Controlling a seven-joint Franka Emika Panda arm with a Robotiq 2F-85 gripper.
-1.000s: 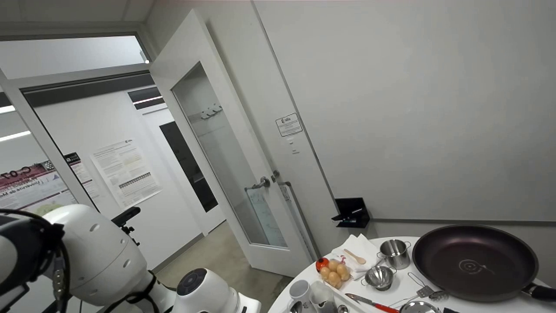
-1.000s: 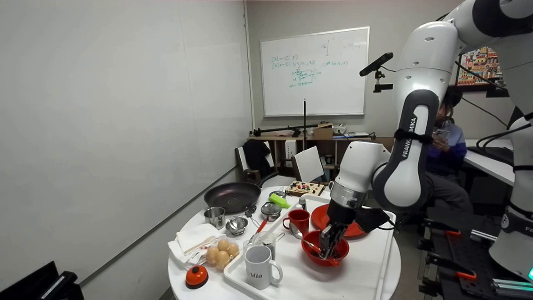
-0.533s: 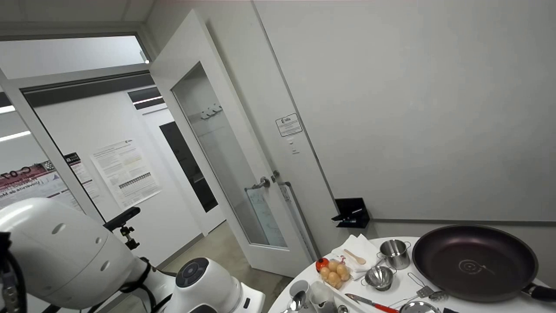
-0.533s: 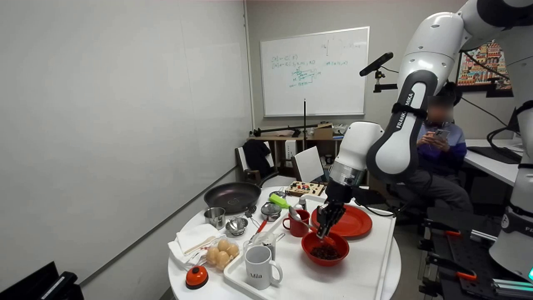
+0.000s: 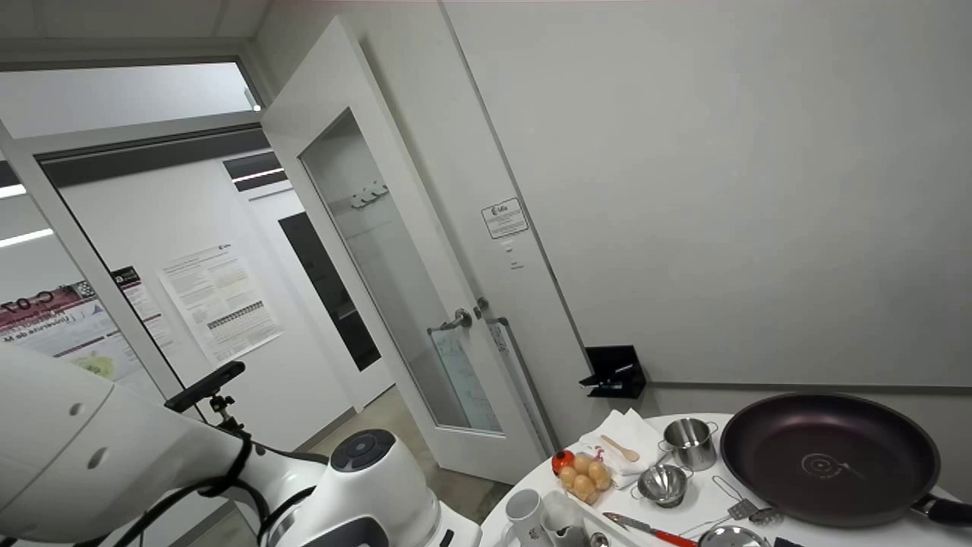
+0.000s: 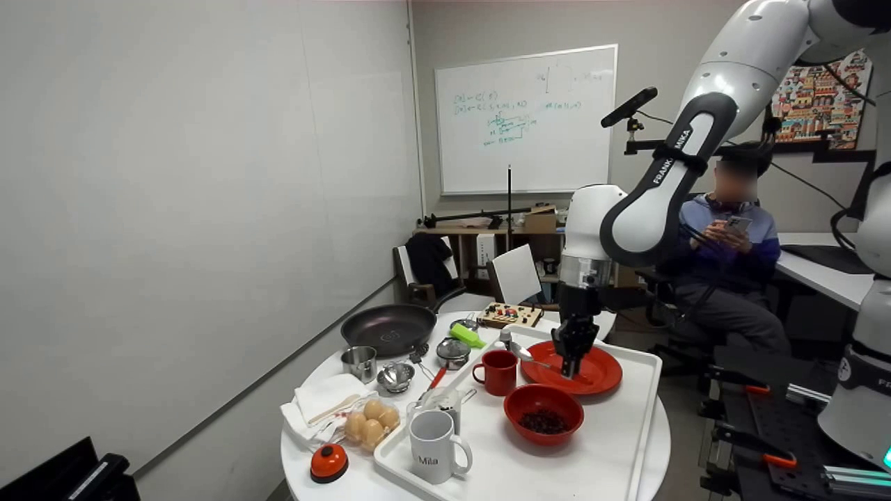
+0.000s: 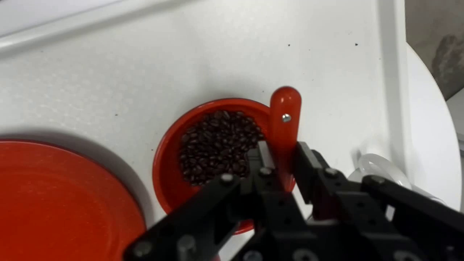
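My gripper (image 7: 284, 156) stood narrow, its jaws pinched from both sides onto a red-handled spoon (image 7: 285, 127). What counted was how that spoon lay to the red bowl (image 7: 166, 163) of dark beans (image 7: 217, 145): in the wrist view its long axis ran along my own reach, the rounded end pointing away from me, and it crossed over the bowl's right-hand rim, with the beans to the left of my grip. (How high I hung above that rim, the wrist view alone did not tell me.) In an exterior view the spoon's metal head (image 6: 521, 352) jutted out toward the red mug (image 6: 498, 376), while my jaws showed against the red plate (image 6: 604, 369), which lay beyond the bowl from there. The spoon slanted in that picture; whether it was truly level I could not tell, nor whether anything lay in its head. Bowl, plate and mug all rested on the white tray (image 7: 145, 72), the bowl just beside the plate with a narrow gap between.
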